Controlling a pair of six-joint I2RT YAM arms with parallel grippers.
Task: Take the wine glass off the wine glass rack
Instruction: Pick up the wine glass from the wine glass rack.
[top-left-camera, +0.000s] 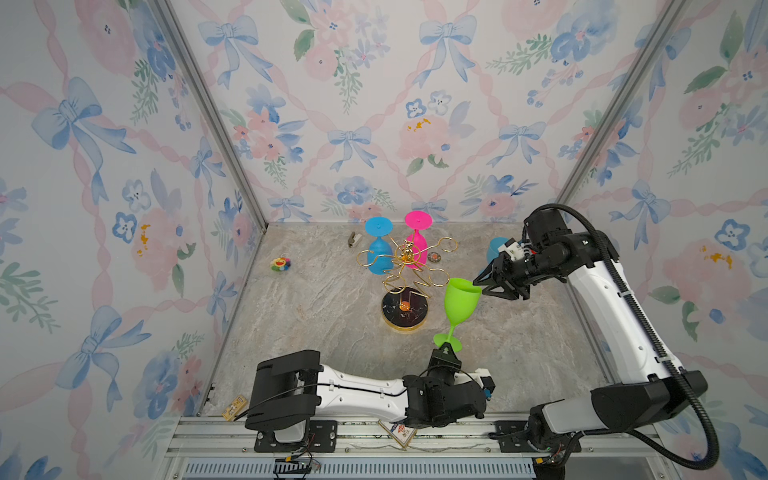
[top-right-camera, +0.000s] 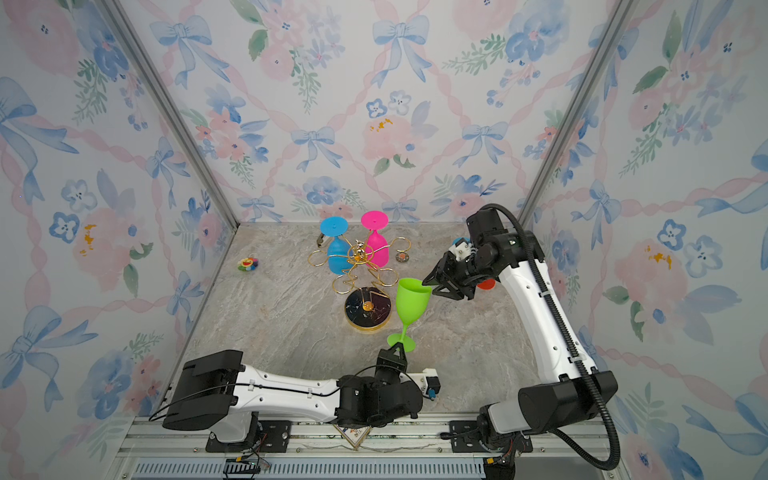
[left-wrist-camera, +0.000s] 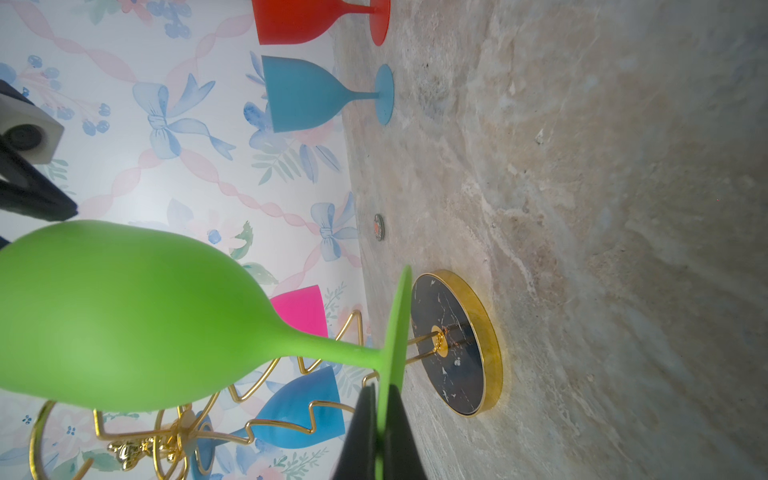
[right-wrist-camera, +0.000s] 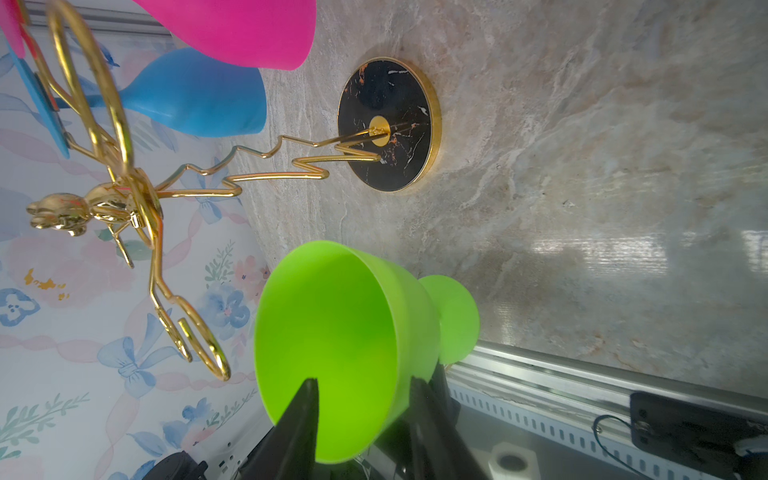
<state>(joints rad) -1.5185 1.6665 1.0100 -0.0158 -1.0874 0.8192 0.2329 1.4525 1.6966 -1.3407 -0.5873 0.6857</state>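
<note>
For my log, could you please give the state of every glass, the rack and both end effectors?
green glass: off rack, tilted, foot down
left end effector: shut on its foot
right end effector: open, straddling its rim
pink glass: hanging inverted on rack
blue glass: hanging inverted
rack: upright
red glass: standing upright
teal glass: standing upright

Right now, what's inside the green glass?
The green glass looks empty inside. Just one black finger of the right gripper pokes in over its rim; the other is outside. The finger hides a bit of the inner wall, so that spot can't be seen.
</note>
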